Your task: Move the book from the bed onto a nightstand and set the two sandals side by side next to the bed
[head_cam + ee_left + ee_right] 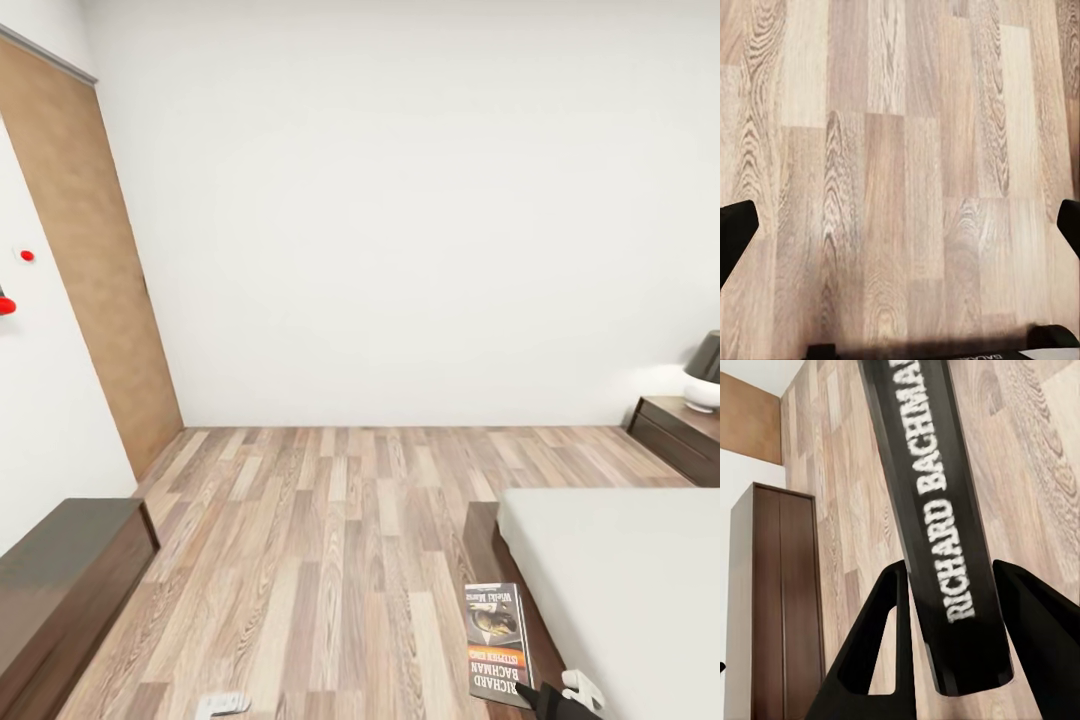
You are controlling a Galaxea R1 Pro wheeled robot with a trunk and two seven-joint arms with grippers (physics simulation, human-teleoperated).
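A bedroom with white walls and a wood-plank floor [340, 540]. At the lower right of the head view, the right gripper [949, 660] holds the book [497, 642] above the floor beside the corner of the bed [620, 580] — its two black fingers closed on the book's spine, where white lettering reads "Richard Bachman". The left gripper [900, 225] hangs over bare floorboards, fingers spread wide, holding nothing. The nightstand [680, 435] stands by the far wall with a lamp [705, 372] on it — a long dark sideboard [60, 590] sits at the left.
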